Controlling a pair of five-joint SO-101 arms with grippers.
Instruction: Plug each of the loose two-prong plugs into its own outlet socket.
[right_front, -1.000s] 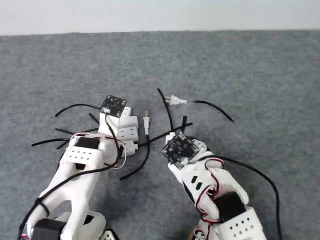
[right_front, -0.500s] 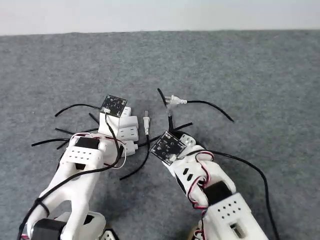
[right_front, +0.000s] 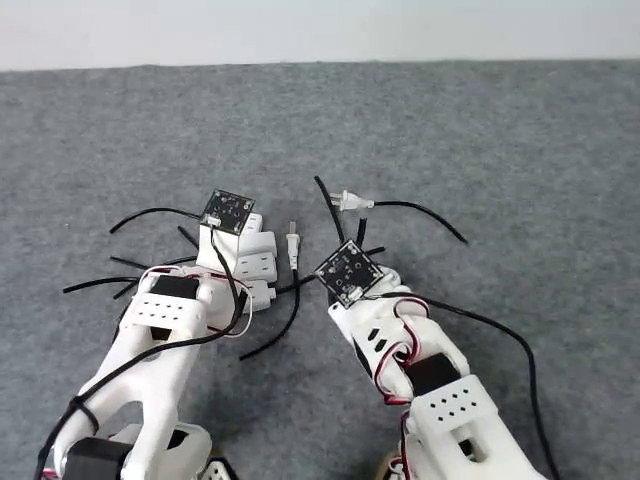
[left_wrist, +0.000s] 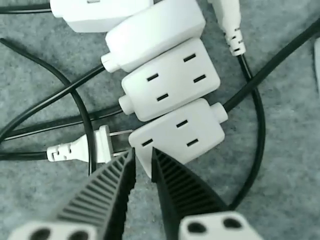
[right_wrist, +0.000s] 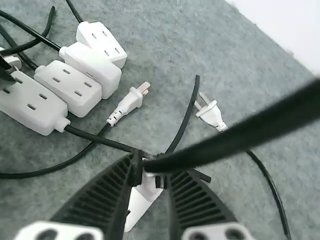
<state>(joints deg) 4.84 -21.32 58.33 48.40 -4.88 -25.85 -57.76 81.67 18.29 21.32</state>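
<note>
Since the earlier frames, the right arm is being swung forward toward the cluster of outlet sockets (right_front: 255, 262), and the right gripper (right_wrist: 150, 167) is being carried with it; the left arm is being kept where it was. The right gripper's jaws are being pressed together on a held plug (right_wrist: 141, 197), whose black cord (right_wrist: 235, 132) is being trailed away past the tips. Ahead of those jaws one loose plug (right_wrist: 131, 102) is lying just short of the sockets; another plug (right_wrist: 212, 114) is lying farther ahead and off to one side.

The left gripper (left_wrist: 141, 152) is being held with its jaws slightly spread and nothing gripped, the tips at the corner of the nearest socket (left_wrist: 180, 132). Just beside one tip a side plug (left_wrist: 82, 148) is lying with its prongs at that socket's end.

Each plug is being judged light, hard and smooth, so it is best taken by the flat sides of its body, never by the limp, dragging cord. The sockets are likely to slide unless braced.

The held plug's prongs are being hidden by the jaws. Whether the side plug is seated cannot be told.
</note>
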